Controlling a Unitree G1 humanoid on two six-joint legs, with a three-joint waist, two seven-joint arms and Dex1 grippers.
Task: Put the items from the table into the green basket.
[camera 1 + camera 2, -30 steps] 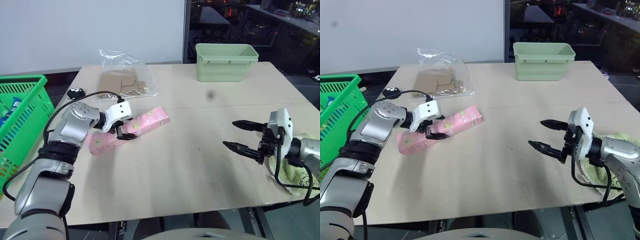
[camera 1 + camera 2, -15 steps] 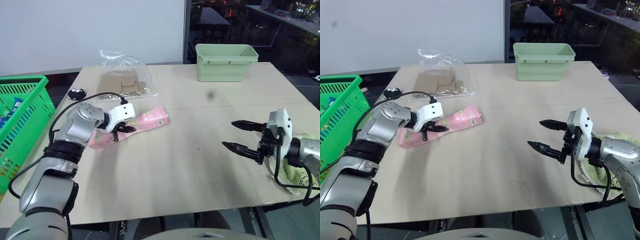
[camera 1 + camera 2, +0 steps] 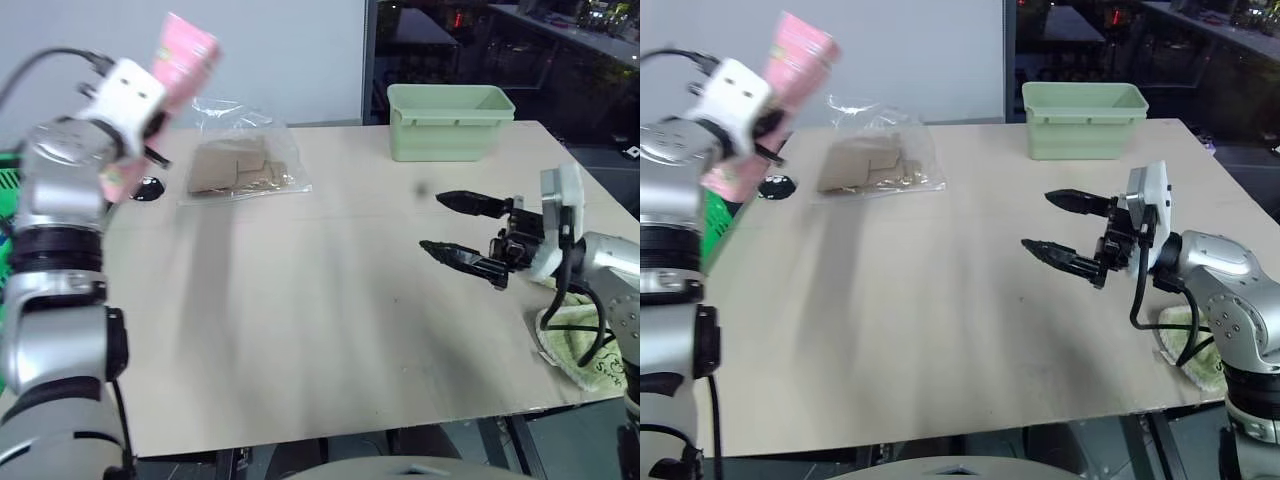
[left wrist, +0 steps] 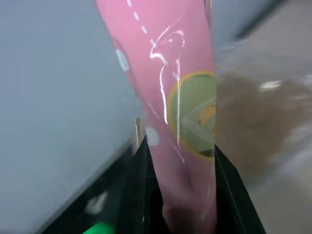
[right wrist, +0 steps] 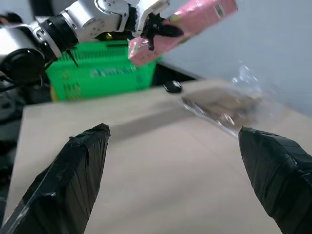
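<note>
Left hand (image 5: 152, 25) clamps the pink box (image 3: 172, 78) high above the counter (image 3: 300, 290); right hand (image 3: 450, 225) hovers, fingers apart.

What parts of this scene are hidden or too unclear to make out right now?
- Green basket: interior hidden by its wall in the right wrist view.
- Towel: partly covered by the right arm, cut by the frame edge.
- Pink box: print smeared by blur, both eye views.

A clear bag of cardboard pieces (image 3: 240, 165), a black disc (image 3: 148, 186), a sage-green tub (image 3: 449, 122).
</note>
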